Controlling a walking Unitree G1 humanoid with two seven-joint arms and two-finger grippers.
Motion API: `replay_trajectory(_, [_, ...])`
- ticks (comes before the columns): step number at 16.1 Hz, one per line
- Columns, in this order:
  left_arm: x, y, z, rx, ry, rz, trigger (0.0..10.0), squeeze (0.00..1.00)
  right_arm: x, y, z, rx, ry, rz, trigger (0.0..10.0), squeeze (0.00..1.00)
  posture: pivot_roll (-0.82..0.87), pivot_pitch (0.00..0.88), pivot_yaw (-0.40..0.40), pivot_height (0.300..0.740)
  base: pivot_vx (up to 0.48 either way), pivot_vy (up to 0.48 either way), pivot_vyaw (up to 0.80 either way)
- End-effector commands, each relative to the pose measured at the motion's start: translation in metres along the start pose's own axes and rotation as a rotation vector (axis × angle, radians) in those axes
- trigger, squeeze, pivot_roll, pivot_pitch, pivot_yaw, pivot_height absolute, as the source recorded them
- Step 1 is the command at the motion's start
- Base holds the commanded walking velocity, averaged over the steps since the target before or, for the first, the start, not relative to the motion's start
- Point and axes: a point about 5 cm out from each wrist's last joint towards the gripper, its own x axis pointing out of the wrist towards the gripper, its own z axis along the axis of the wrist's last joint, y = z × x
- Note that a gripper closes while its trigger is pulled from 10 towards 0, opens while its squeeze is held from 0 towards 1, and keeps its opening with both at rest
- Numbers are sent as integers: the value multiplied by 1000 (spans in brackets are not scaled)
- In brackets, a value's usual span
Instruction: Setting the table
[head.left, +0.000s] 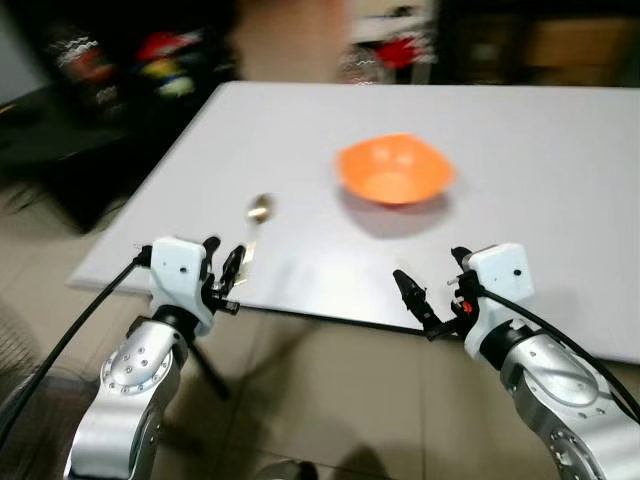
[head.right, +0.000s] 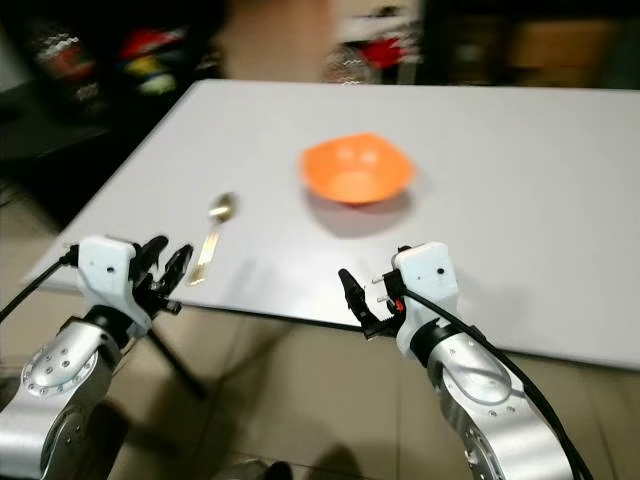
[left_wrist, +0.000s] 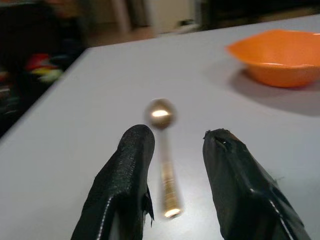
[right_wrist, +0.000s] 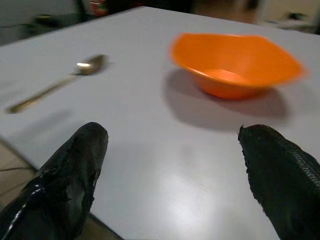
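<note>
We are reaching for the spoon (left_wrist: 164, 155), which lies on the white surface (head.left: 560, 170) near its edge, left of the orange bowl (head.left: 394, 170). Our left tool (left_wrist: 172, 150) is open, still short of it, holding nothing. Next we move closer gently. Our right tool (right_wrist: 172, 165) waits wide open.

Tiled floor (head.left: 330, 400), dark blurred clutter (head.left: 120, 60) beyond, black cables (head.left: 60, 345)
</note>
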Motion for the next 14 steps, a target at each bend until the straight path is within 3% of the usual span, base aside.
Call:
replay_trajectory(1, [-1, 0, 16, 22, -49, 20, 10000, 0, -2, 1, -4, -3, 2, 25, 10000, 0, -72, 0, 119, 740, 0, 0, 800])
replay_trajectory(3, [0, -2, 26, 4, -75, 28, 10000, 0, -4, 1, -7, -4, 2, 34, 10000, 0, -68, 0, 120, 740, 0, 0, 800])
replay_trajectory(9, [-10, -4, 25, 9, -35, 54, 10000, 0, -4, 2, -10, 7, -12, 47, 10000, 0, -53, 0, 110, 740, 0, -254, 800])
replay_trajectory(14, [-11, -2, 21, -16, -8, 91, 10000, 0, -1, -2, -11, 3, -14, 59, 10000, 0, -40, 0, 94, 740, 0, 0, 800])
